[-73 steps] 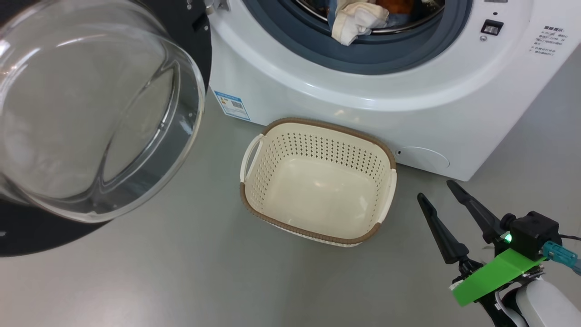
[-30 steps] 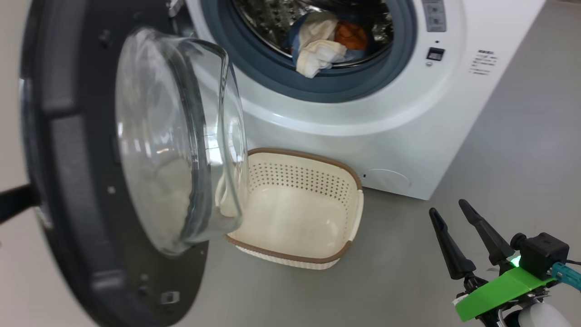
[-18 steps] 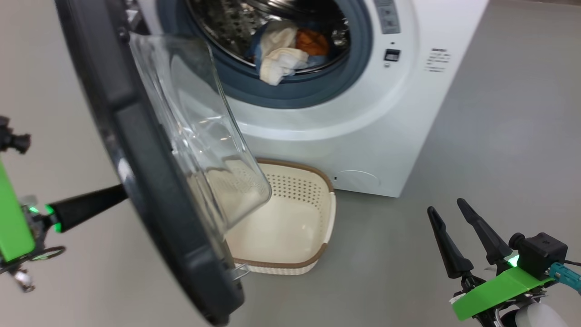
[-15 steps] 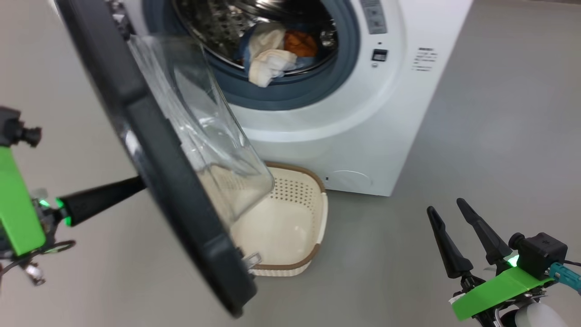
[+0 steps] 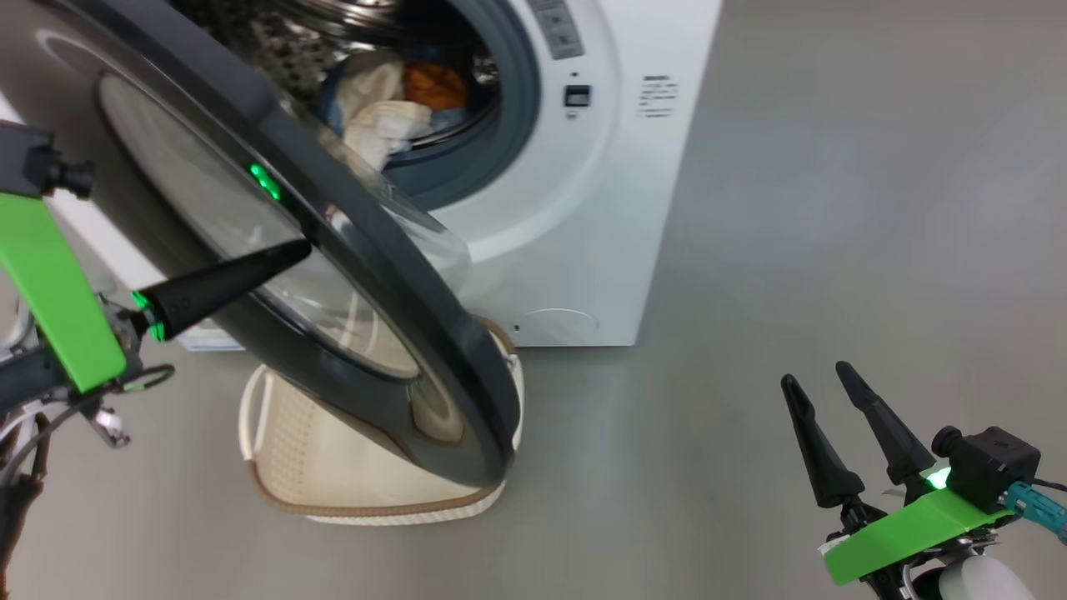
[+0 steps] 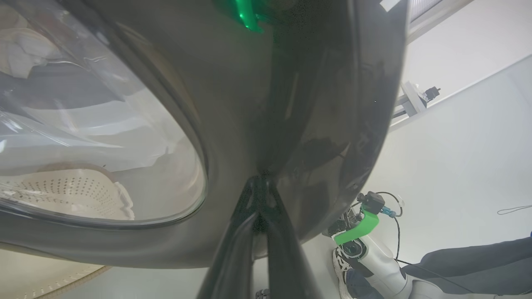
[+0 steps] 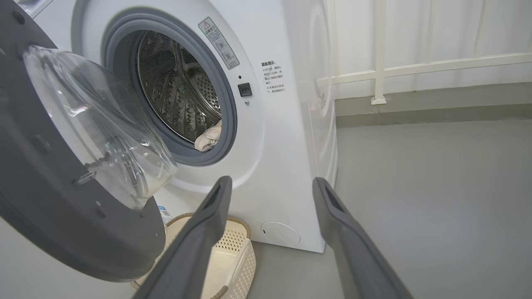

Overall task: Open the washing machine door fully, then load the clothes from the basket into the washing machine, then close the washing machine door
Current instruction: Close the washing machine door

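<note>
Closing step, by the look of it: clothes [image 5: 379, 112] lay soft and crumpled in the perforated steel drum [image 7: 178, 91], and the cream, hole-punched basket [image 5: 333, 510] looked bare on the floor under the half-shut door [image 5: 450, 367]. Left gripper [image 5: 296, 248], clenched on nothing, pressed its tips to the door's glossy black outer rim beside the bulging clear glass; right gripper [image 5: 815, 373] hung released, well apart. Next would want a steady push on that slick rim until the latch caught.
</note>
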Available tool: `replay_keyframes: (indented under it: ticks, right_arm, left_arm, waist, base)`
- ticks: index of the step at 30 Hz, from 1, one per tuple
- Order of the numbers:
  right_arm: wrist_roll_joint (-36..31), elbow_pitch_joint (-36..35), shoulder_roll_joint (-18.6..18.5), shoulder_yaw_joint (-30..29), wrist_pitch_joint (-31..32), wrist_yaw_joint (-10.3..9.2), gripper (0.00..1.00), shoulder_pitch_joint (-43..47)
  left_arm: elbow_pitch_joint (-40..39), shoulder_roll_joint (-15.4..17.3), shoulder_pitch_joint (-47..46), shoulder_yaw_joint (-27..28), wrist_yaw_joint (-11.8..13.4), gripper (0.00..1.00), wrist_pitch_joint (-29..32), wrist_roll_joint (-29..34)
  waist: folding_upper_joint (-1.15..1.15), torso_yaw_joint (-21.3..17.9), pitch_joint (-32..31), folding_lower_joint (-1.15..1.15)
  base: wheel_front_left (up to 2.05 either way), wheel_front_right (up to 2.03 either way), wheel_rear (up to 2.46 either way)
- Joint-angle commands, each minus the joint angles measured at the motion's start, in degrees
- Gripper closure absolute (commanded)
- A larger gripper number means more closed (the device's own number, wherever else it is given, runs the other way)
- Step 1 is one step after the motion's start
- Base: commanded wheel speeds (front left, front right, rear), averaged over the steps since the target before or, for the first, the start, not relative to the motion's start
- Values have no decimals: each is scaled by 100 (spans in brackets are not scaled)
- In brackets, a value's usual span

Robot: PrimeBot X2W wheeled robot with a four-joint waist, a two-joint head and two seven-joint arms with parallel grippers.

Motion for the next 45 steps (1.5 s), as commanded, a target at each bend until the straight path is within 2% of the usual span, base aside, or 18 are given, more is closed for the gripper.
replay_keyframes:
  ticks: [1, 11, 18, 19, 21, 22, 23, 24, 25, 28, 36, 45]
  right_arm:
    - [-49, -152, -18, 81, -69, 9, 0, 56]
    - [-64, -160, 40, -7, -69, 9, 0, 51]
    - [-71, -149, 34, -46, -69, 9, 0, 100]
    - [-69, -148, 27, -47, -69, 9, 0, 111]
    - [-66, -147, 9, -53, -69, 9, 0, 133]
    - [-65, -147, 1, -58, -69, 9, 0, 145]
    - [-64, -151, -10, -58, -69, 9, 0, 157]
    - [-64, -155, -23, -59, -69, 9, 0, 168]
    - [-63, -157, -33, -58, -69, 9, 0, 175]
    - [-55, -153, -76, -65, -69, 9, 0, 201]
    - [-19, -115, -164, -88, -69, 9, 0, 273]
    - [21, -30, -177, -168, -69, 9, 0, 361]
  left_arm:
    - [-38, 195, -395, 215, -42, 100, -131, 93]
    - [82, 195, -450, 117, -42, 100, -513, 174]
    - [-117, 356, 177, 147, -42, 100, -837, 179]
    - [-143, 386, 309, 162, -42, 97, -893, 178]
    - [-184, 464, 578, 199, -42, 58, -1033, 220]
    - [-207, 499, 712, 212, -42, 48, -1097, 227]
    - [-223, 530, 835, 239, -42, 22, -1181, 235]
    - [-232, 547, 956, 269, -42, 4, -1273, 232]
    - [-238, 577, 1072, 292, -42, 0, -1359, 241]
    - [-178, 691, 1507, 309, -42, 0, -1807, 404]
    - [-91, 737, 2287, 293, -42, 0, -3011, 563]
    - [241, 862, 3048, -84, -42, 0, -4438, 783]
  waist:
    - [0, -290, 42, 0]
    - [0, -386, 94, 0]
    - [0, -215, -10, 0]
    - [0, -189, -26, 0]
    - [0, -138, -61, 0]
    - [0, -115, -73, 0]
    - [0, -92, -85, 0]
    - [0, -70, -92, 0]
    - [0, -54, -97, 0]
    - [0, 1, -135, 0]
    - [0, -24, -195, 0]
    - [0, -186, -252, 0]
  base:
    - [0, 0, 0]
    - [0, 0, 0]
    - [0, 0, 0]
    - [0, 0, 0]
    - [0, 0, 0]
    - [0, 0, 0]
    - [0, 0, 0]
    - [0, 0, 0]
    - [0, 0, 0]
    - [0, 0, 0]
    - [0, 0, 0]
    - [0, 0, 0]
